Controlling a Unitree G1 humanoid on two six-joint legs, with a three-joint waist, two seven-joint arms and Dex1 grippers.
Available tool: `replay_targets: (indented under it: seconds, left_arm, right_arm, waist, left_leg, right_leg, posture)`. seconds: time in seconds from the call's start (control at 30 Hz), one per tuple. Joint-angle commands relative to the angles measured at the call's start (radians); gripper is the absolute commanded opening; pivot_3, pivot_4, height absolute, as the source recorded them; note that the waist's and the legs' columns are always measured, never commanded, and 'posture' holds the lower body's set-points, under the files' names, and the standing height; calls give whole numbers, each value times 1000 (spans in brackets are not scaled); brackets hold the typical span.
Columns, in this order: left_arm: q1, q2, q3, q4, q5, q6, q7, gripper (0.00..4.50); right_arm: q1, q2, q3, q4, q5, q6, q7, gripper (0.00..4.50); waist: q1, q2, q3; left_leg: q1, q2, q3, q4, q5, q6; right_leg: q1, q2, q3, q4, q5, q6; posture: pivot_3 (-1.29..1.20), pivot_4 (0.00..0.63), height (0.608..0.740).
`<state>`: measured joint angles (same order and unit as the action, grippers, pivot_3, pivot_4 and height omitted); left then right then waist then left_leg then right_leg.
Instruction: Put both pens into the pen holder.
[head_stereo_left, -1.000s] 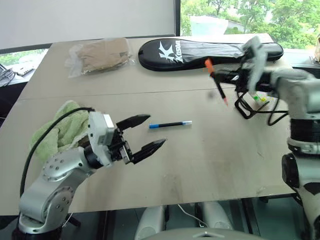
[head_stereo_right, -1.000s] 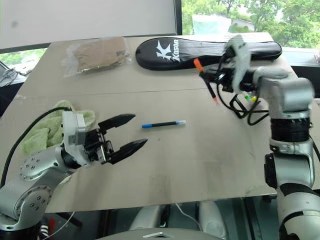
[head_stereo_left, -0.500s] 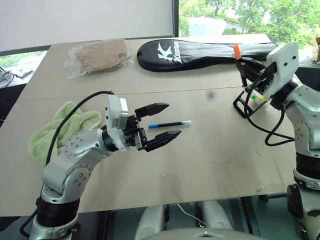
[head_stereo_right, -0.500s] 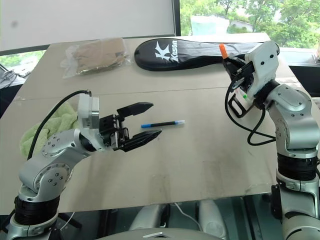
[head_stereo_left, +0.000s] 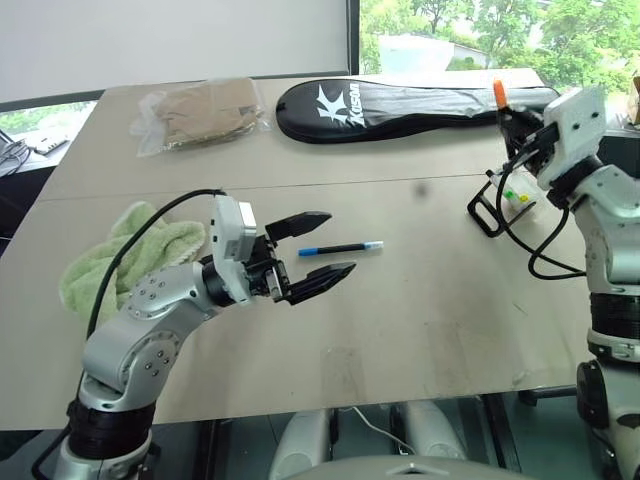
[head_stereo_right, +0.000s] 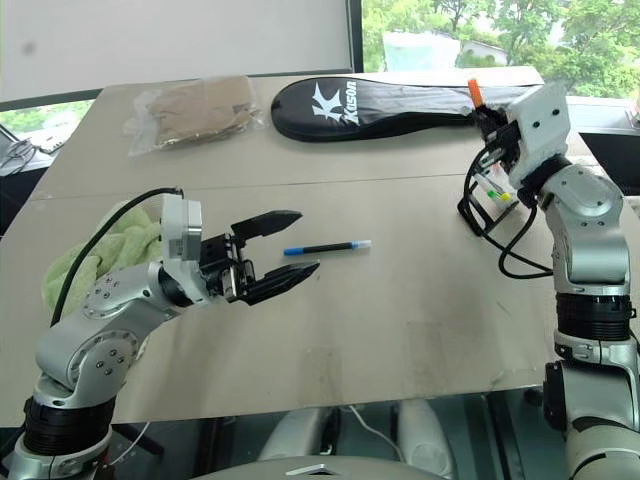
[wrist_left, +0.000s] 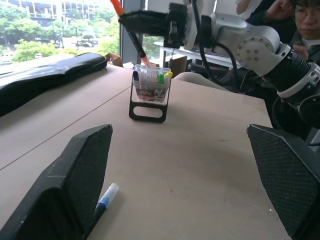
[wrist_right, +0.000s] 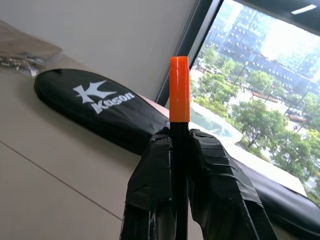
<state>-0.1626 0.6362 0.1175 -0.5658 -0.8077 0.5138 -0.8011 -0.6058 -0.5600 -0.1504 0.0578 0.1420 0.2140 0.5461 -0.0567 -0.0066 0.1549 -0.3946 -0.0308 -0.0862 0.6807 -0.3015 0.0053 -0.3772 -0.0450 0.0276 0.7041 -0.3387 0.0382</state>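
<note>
1. The orange-capped pen (wrist_right: 178, 125) is clamped between the closed fingers of the right gripper (head_stereo_left: 512, 122) and held upright, its lower tip still above the pen holder (wrist_left: 150, 92).
2. The blue-ended pen (head_stereo_left: 340, 248) lies flat on the table (head_stereo_left: 440, 300), well apart from the holder.
3. The left gripper (head_stereo_left: 312, 250) is spread wide and empty, just beside that pen.

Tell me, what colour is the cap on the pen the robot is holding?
Orange cap, clearest in the right wrist view.
</note>
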Motion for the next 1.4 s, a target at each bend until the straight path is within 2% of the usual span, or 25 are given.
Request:
replay_targets:
  seconds: [0.03, 0.2, 0.3, 0.4, 0.53, 0.67, 0.73, 0.83, 0.97, 1.0, 1.03, 1.1, 1.23, 1.27, 1.3, 1.4]
  left_arm:
    - [-12, 5, 18, -44, -1, -4, 21, 4500]
    - [-11, 13, 17, -55, 1, 13, 56, 4500]
    - [-12, 30, 15, -46, 14, 33, 74, 4500]
    - [-27, 94, -18, -12, 95, 46, 57, 4500]
    - [-92, 191, -72, 97, 211, 58, 11, 4500]
    - [-284, 253, -202, 282, 311, 134, -68, 4500]
    - [-404, 252, -330, 421, 409, 118, -160, 4500]
    - [-512, 196, -439, 578, 502, 41, -259, 4500]
    - [-650, 76, -589, 864, 670, -154, -373, 4500]
    - [-673, 57, -608, 913, 697, -184, -398, 3973]
    - [-693, 41, -626, 962, 725, -220, -424, 3662]
    - [-717, 18, -642, 1030, 760, -261, -471, 2763]
    - [-716, -13, -611, 1088, 761, -315, -539, 655]
    - [-699, -17, -585, 1081, 733, -314, -562, 583]
    - [-681, -21, -552, 1064, 699, -309, -581, 29]
    - [-624, -36, -416, 925, 563, -206, -575, 29]
  right_arm:
    - [10, -10, 7, 33, -37, -98, -14, 62]
    - [30, -19, 8, 72, -49, -173, 1, 62]
    - [56, -32, 6, 60, -43, -185, 25, 1295]
    - [83, -47, -7, 4, -39, -164, 21, 2648]
    - [128, -54, -50, -200, 135, 76, 64, 4448]
    - [196, -150, -79, -514, 400, 364, 155, 4448]
    - [246, -189, -97, -638, 522, 475, 158, 4448]
    - [323, -200, -81, -714, 535, 521, 118, 4448]
    - [434, -119, -68, -749, 527, 552, -1, 4448]
    - [455, -108, -74, -756, 530, 562, -21, 4500]
    - [484, -103, -77, -768, 529, 570, -33, 4500]
    - [535, -92, -85, -792, 536, 582, -52, 4500]
    - [613, -41, -89, -836, 599, 600, -90, 4500]
    - [629, -21, -82, -848, 621, 611, -105, 4500]
    - [633, 3, -78, -854, 651, 623, -127, 4500]
    - [601, 71, -63, -848, 749, 666, -196, 4500]
  waist:
    - [-1, 0, 0]
    - [-4, 0, 0]
    - [-2, 0, 0]
    - [1, 0, 0]
    - [4, 1, 1]
    - [16, 2, 1]
    - [27, 2, 1]
    - [28, 1, 1]
    - [27, -1, 2]
    - [28, -1, 2]
    - [28, -1, 2]
    - [27, 0, 2]
    - [20, 0, 1]
    - [18, 0, 1]
    - [17, 0, 1]
    - [13, 0, 1]
  left_leg:
    - [0, 0, 0, 0, 0, 0]
    - [0, 0, 1, 1, 0, 0]
    - [0, 0, 0, 1, 0, 0]
    - [0, 0, 0, 1, 0, 0]
    - [0, 0, 0, 1, 0, 0]
    - [-1, 0, -2, 0, 0, 0]
    - [-2, 0, -3, 1, 0, 0]
    - [-2, -1, -4, 2, 0, 1]
    - [-3, -2, -3, 4, -1, 1]
    - [-3, -2, -3, 4, -1, 1]
    - [-3, -2, -3, 4, -1, 1]
    - [-4, -2, -3, 4, -1, 1]
    - [-3, -2, -3, 4, -1, 1]
    - [-2, -2, -3, 5, -1, 1]
    - [-3, -2, -3, 4, -1, 1]
    - [-2, -1, -4, 5, -1, 1]
  right_leg:
    - [0, 0, 0, 0, 0, 0]
    - [0, 0, 1, 0, 0, 0]
    - [0, 0, 0, 0, 0, 0]
    - [0, 0, 0, 0, 0, 0]
    - [0, 0, 1, 1, 0, 0]
    - [0, 1, -1, 1, 0, 0]
    - [0, 2, -3, 1, 0, 0]
    - [2, 5, -6, -1, 0, 0]
    - [1, 5, -6, -1, 1, 1]
    - [1, 5, -6, -1, 1, 1]
    - [0, 5, -6, 0, 1, 1]
    - [0, 5, -7, 0, 1, 1]
    - [1, 5, -6, 0, 1, 1]
    - [1, 5, -6, 1, 1, 1]
    - [0, 5, -6, 1, 1, 1]
    - [0, 2, -4, 2, 1, 1]
  posture:
    - [0, 150, 740]
    - [0, 150, 740]
    - [0, 150, 740]
    - [0, 150, 740]
    - [0, 150, 740]
    - [0, 150, 740]
    - [0, 150, 740]
    - [0, 150, 740]
    - [0, 150, 740]
    - [0, 150, 740]
    - [0, 150, 740]
    - [0, 150, 740]
    - [0, 150, 740]
    - [0, 150, 740]
    - [0, 150, 740]
    - [0, 150, 740]
